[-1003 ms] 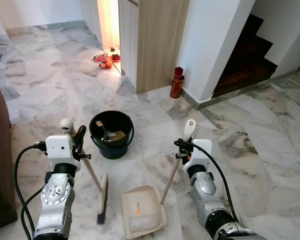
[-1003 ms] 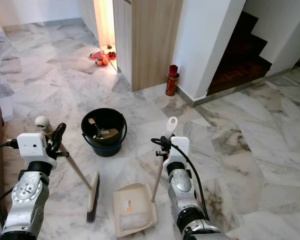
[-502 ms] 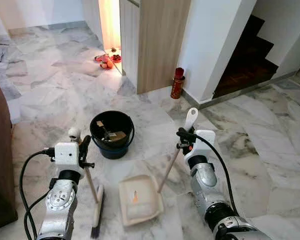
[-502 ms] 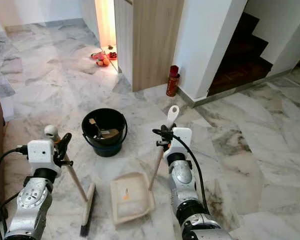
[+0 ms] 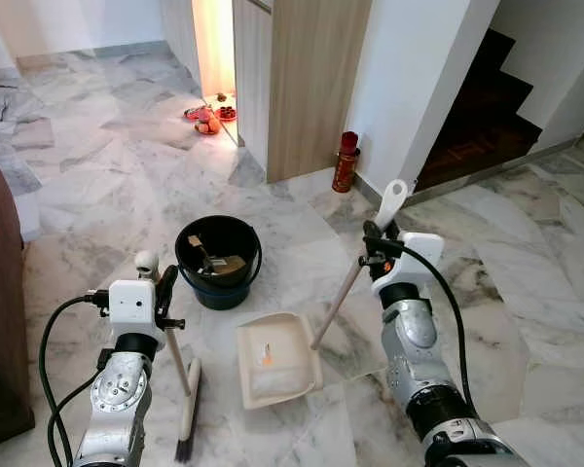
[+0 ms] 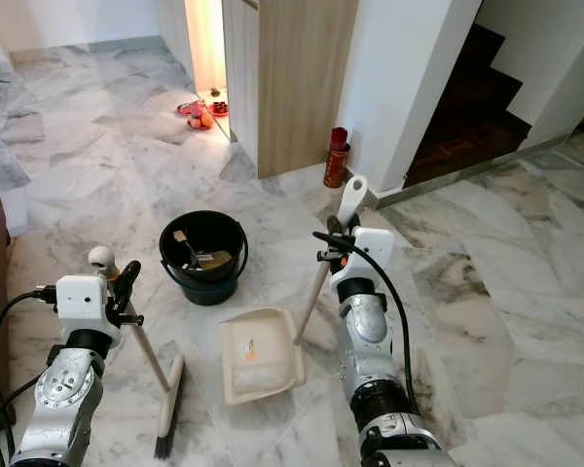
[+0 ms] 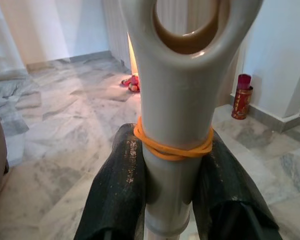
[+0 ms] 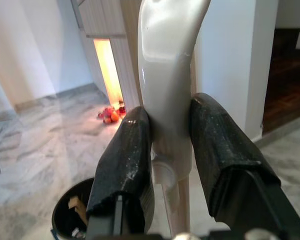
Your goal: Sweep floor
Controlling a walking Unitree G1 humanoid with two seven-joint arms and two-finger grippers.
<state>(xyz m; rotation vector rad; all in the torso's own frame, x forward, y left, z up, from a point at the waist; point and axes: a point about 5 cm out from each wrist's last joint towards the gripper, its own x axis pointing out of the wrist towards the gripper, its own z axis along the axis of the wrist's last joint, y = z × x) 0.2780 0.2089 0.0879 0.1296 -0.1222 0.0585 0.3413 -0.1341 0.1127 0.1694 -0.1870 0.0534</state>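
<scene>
Open marble floor (image 5: pixel 526 321) to my right; wall and bucket (image 5: pixel 217 261) ahead. My left claw (image 5: pixel 162 292) grips the pale broom (image 5: pixel 180 375), handle slanting up to me, bristles down on the floor. My right claw (image 5: pixel 375 243) clamps the cream dustpan (image 5: pixel 277 358) handle, pan flat between my arms, near the bucket.

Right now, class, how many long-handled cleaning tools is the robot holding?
2: the broom in the left gripper, and the dustpan in the right gripper, beside the black bucket.
</scene>
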